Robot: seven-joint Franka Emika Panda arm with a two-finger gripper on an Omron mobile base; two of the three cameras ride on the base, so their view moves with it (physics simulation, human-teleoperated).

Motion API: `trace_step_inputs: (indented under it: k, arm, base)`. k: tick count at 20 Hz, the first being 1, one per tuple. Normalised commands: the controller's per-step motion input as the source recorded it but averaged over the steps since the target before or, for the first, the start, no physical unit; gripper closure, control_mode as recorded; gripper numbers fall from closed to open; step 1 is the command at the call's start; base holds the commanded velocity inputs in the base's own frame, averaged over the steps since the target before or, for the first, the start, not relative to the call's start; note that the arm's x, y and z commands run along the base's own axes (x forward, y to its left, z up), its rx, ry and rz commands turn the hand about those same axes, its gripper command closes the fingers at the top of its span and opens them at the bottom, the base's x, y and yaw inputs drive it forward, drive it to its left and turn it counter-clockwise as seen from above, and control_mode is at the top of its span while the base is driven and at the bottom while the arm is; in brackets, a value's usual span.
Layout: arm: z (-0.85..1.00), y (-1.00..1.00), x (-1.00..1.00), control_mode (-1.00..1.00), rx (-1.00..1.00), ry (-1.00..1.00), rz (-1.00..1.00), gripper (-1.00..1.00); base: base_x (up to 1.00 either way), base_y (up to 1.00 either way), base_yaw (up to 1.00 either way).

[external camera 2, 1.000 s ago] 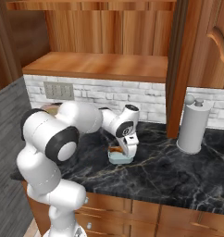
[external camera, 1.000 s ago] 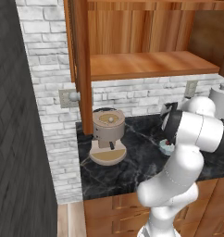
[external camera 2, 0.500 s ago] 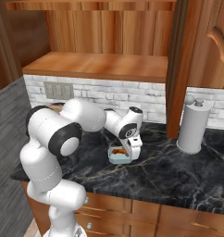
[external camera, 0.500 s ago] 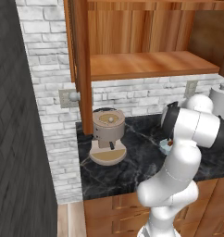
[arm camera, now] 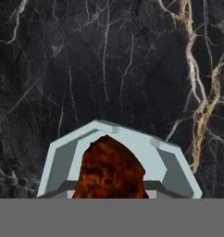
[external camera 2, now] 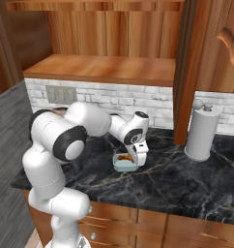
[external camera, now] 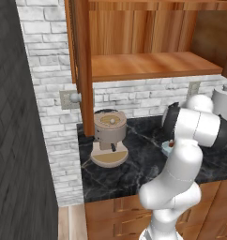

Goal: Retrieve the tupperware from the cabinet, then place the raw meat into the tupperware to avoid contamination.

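One raw meat [arm camera: 111, 166] piece sits over the tupperware [arm camera: 63, 159], low-centre of the hand view, for containment; whether the gripper [external camera 2: 138, 154] pinches it I cannot tell.

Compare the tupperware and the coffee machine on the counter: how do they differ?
The tupperware is a small, shallow, pale blue tub; the coffee machine is a much taller beige unit. The tupperware holds raw meat and sits under the gripper; the coffee machine stands apart, by the brick wall. Both rest on the black marble counter.
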Motion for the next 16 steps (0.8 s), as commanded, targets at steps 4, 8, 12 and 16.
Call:
trace_step_inputs:
  k: [4,8,12,16]
  arm:
    - [-0.12,0.00,0.15,-1.00,0.00,0.00,0.00,1.00]
    - [-0.11,0.01,0.14,-1.00,0.00,0.00,0.00,1.00]
    - [-0.12,0.03,0.14,-1.00,0.00,0.00,-0.01,1.00]
    - [-0.16,0.09,0.13,-1.00,0.00,0.00,-0.02,-1.00]
  base:
    - [0.00,0.00,0.00]
    - [0.00,0.00,0.00]
    - [0.00,0.00,0.00]
    - [0.00,0.00,0.00]
